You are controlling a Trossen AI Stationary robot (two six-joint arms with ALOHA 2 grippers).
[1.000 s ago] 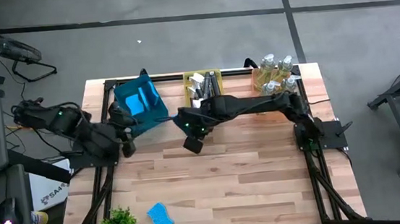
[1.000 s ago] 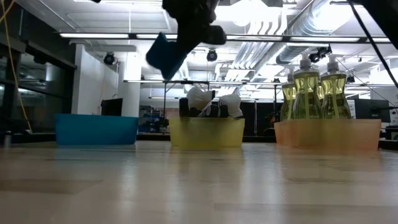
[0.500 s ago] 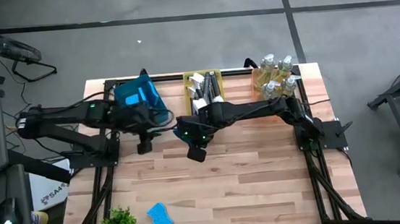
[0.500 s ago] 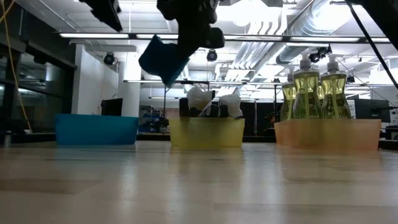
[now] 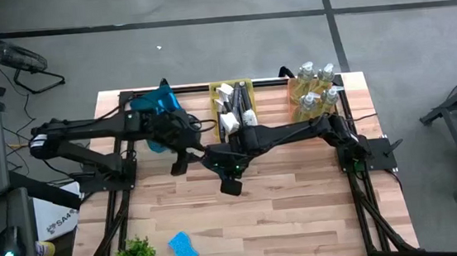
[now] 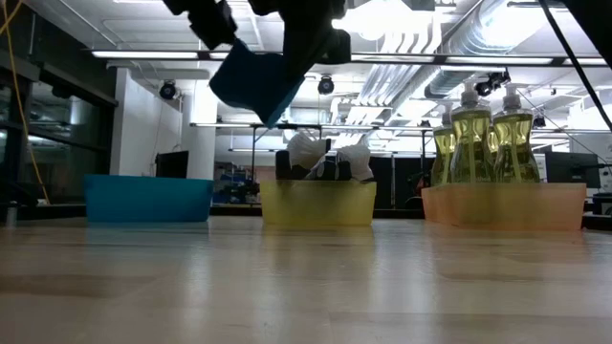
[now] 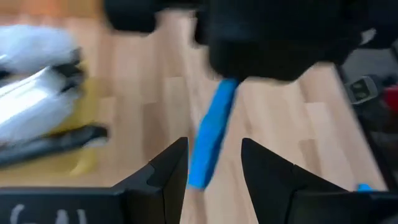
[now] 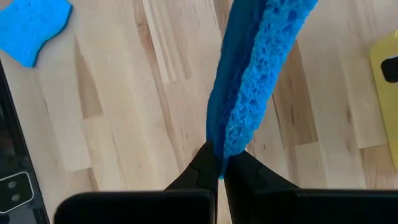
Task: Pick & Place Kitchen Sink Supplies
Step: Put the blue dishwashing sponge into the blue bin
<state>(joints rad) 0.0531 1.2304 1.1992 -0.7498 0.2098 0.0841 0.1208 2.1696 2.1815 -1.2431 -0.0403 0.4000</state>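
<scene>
My right gripper (image 5: 231, 180) is over the middle of the table, shut on a blue sponge (image 8: 255, 74) that hangs high above the wood in the low view (image 6: 253, 81). My left gripper (image 7: 213, 148) is open and reaches in from the table's left (image 5: 178, 163). In its wrist view the sponge (image 7: 211, 134) shows edge-on between its two fingers; I see no touch. A second blue sponge (image 5: 183, 248) lies flat near the table's near edge. The brushes (image 5: 230, 101) stand in the yellow bin and the bottles (image 5: 314, 87) in the orange bin. My right gripper pinches the sponge between its two fingertips at one narrow end (image 8: 222, 149), one finger on each flat face. The fingers slant down from above. The sponge is lifted clear of the table and sticks out tilted beyond the fingertips.
Three bins line the far edge: a blue one (image 5: 160, 117) with a sponge inside, a yellow one (image 6: 316, 203) and an orange one (image 6: 502, 203). A small green plant (image 5: 134, 255) stands at the near left corner. Bare wood stretches between the bins and the near edge.
My left arm has swung from the table's left edge toward the centre, and its gripper has closed in on the held sponge. My right gripper has carried the sponge a little toward the near edge, still shut on it.
</scene>
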